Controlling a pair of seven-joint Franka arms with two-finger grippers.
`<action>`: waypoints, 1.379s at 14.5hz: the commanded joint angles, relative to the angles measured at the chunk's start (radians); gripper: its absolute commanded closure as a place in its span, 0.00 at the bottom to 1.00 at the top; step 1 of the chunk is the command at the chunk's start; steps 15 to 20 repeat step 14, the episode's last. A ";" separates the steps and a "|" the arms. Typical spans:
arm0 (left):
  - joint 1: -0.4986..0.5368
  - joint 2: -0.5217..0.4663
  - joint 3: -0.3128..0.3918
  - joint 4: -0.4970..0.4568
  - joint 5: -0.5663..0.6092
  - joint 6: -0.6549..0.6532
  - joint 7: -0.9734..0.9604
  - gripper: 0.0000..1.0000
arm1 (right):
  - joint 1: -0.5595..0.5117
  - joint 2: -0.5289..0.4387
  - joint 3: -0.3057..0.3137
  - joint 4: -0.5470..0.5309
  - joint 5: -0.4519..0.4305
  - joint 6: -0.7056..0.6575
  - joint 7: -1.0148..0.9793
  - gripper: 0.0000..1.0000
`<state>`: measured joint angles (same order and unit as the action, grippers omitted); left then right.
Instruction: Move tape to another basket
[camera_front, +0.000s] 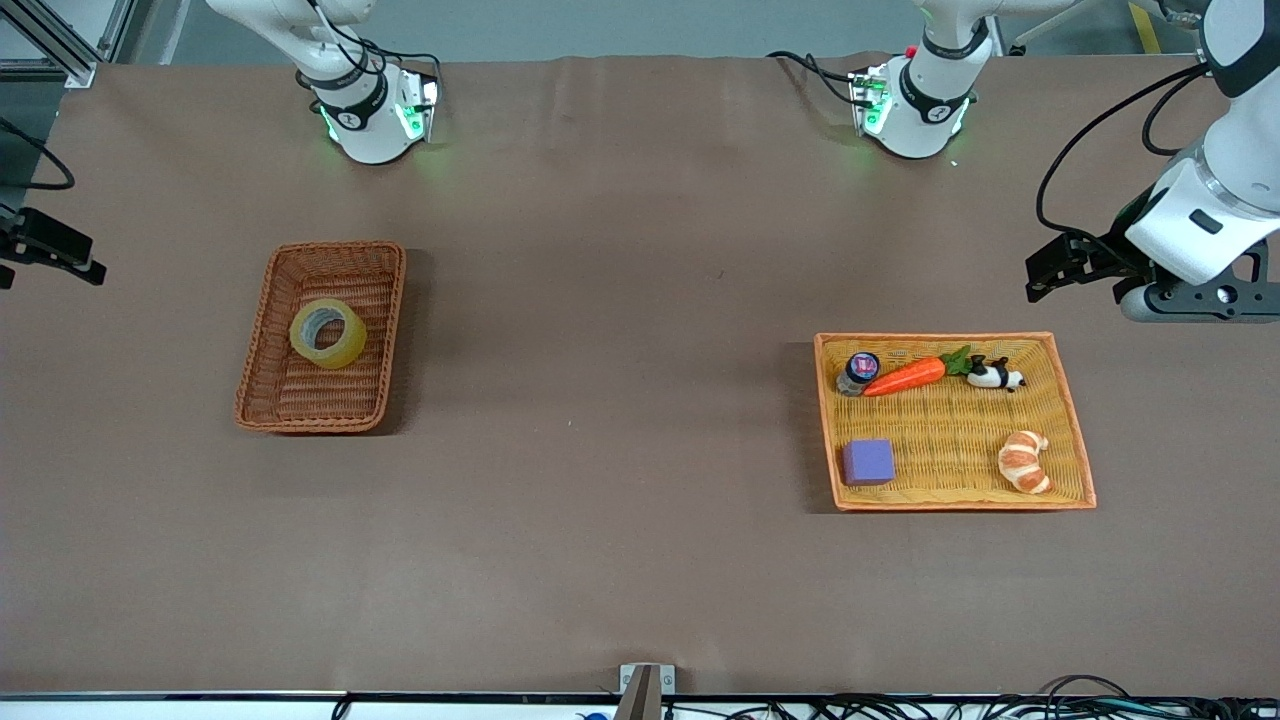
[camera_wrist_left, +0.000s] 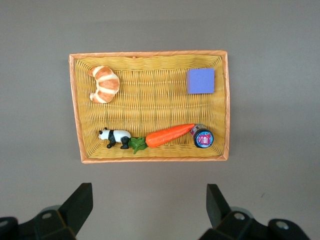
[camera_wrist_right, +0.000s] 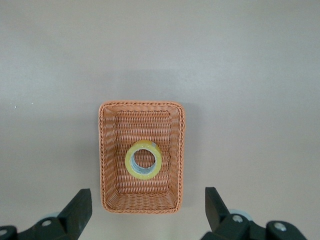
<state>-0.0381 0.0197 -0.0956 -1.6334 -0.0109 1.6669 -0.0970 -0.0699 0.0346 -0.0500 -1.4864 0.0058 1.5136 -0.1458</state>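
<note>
The tape, a yellowish ring with a grey core, lies flat in the dark reddish-brown wicker basket toward the right arm's end of the table. Both also show in the right wrist view, the tape in the basket. My right gripper is open and empty, high in the air beside that basket. My left gripper is open and empty, high in the air beside the flat orange-yellow tray.
The tray holds a carrot, a toy panda, a croissant, a purple block and a small jar. Brown tabletop lies between basket and tray.
</note>
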 joint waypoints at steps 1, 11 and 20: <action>0.003 -0.004 -0.004 0.000 -0.008 0.008 0.002 0.00 | 0.013 -0.060 0.001 -0.023 -0.047 -0.013 0.002 0.00; 0.006 -0.004 -0.004 -0.002 -0.008 0.007 0.002 0.00 | 0.044 -0.065 -0.010 -0.069 -0.040 0.071 0.014 0.00; 0.006 -0.004 -0.004 -0.002 -0.008 0.007 0.002 0.00 | 0.045 -0.065 -0.008 -0.066 -0.027 0.074 0.014 0.00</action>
